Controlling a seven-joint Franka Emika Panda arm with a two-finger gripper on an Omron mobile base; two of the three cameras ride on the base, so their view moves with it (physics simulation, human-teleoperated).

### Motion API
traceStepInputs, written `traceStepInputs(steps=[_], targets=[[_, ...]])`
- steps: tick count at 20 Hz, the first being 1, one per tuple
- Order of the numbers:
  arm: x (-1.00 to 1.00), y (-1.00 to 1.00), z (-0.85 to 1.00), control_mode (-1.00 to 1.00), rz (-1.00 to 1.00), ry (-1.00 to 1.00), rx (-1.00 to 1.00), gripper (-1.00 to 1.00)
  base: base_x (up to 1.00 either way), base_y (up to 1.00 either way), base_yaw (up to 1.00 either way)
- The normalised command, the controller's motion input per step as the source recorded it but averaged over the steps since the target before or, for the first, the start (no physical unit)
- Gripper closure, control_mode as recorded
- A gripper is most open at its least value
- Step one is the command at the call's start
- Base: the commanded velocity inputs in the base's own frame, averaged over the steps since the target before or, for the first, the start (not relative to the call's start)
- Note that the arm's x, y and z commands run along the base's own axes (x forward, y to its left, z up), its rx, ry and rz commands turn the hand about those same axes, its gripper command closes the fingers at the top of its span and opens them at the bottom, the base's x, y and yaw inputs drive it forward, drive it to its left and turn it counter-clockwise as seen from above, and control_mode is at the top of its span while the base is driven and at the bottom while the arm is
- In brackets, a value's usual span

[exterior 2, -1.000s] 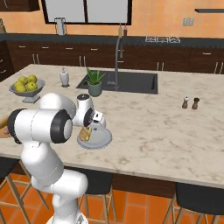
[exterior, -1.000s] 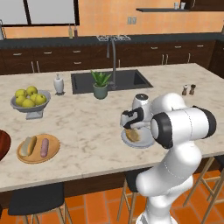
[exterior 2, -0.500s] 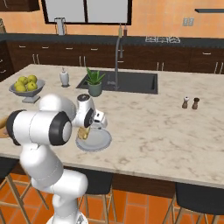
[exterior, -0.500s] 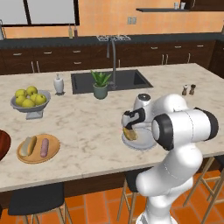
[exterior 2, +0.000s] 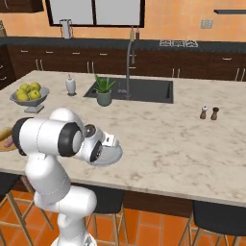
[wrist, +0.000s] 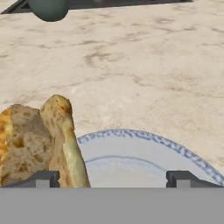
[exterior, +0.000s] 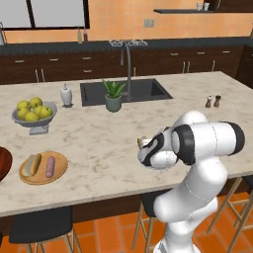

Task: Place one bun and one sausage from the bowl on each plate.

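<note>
In the hand view my gripper is open, its fingertips wide apart just above the pale grey plate. A tan bun stands on the plate's left part, just beyond the left fingertip, and its right side reaches in between the jaws. From the right base view the grey plate pokes out from behind my arm near the counter's front edge. The orange-tan plate at the left holds a bun and a sausage. Only the rim of the brown bowl shows at the left edge; its contents are out of view.
A grey footed bowl of yellow-green fruit stands behind the orange plate. Further back are a soap dispenser, a potted plant and the sink. Salt and pepper shakers stand at the right. Stools line the counter's front.
The open jaws have come down towards the bun, which still rests on the grey plate. The hand sits lower, tucked behind the arm.
</note>
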Motion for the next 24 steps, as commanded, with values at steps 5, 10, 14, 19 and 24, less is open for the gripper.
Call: traceStepInputs(steps=[5,10,14,19,24], targets=[[-0.59,-0.35,0.53,-1.00,-0.10,-0.15,0.05,-1.00,0.00,0.00,0.00],[0.05,-0.28,1.00,-1.00,-0.16,0.09,0.10,-1.00,0.00,0.00,0.00],[0.04,0.00,1.00,-1.00,-0.06,0.32,0.02,-1.00,0.00,0.00,0.00],[-0.02,0.00,1.00,-1.00,-0.02,0.42,0.00,-1.00,0.00,0.00,0.00],[-0.56,0.25,0.91,-1.00,-0.01,0.33,0.00,-1.00,0.00,0.00,0.00]])
